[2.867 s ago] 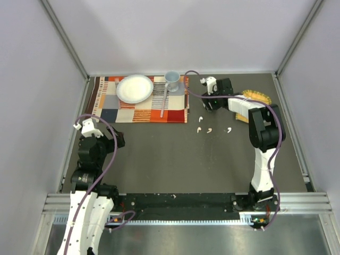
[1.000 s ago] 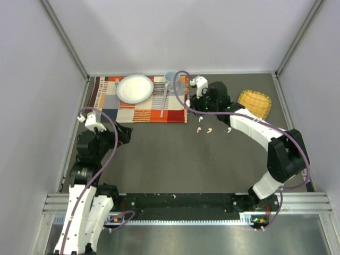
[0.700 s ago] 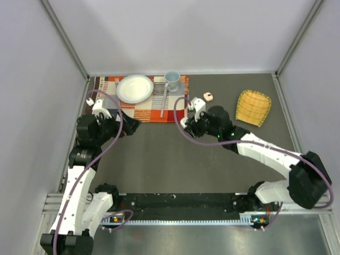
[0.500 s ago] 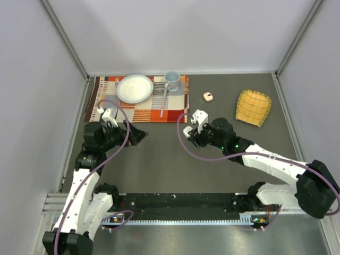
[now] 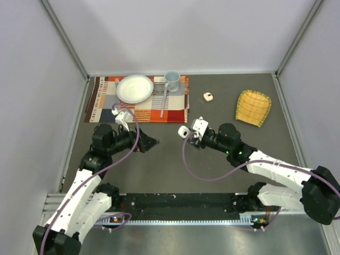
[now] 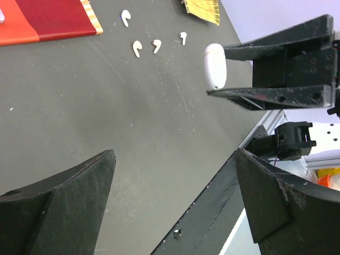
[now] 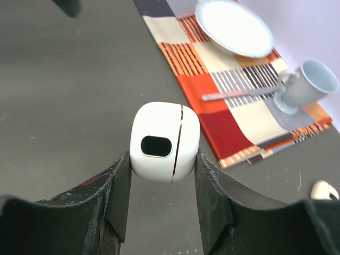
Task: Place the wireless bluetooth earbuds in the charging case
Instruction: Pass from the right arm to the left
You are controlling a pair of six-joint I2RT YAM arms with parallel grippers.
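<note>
The right gripper (image 7: 162, 159) clamps the charging case (image 7: 164, 139): glossy, light, hard, probably slippery, best pinched on its flat sides. The left gripper (image 6: 174, 154) gapes empty, tiny earbuds (image 6: 137, 49) at its eleven o'clock.

1. Plain pale grey-lavender panel walls (image 5: 186, 32) enclose the cell at back, left and right.
2. Slanted silver aluminium corner posts (image 5: 64, 37) stand at both rear wall joints.
3. Dark grey matte counter (image 5: 170, 164) shows fine pale scratches and specks in the left wrist view.
4. Silver slotted aluminium rail (image 5: 313, 201) runs along the near edge.
5. Light even and diffuse; shadows soft.
</note>
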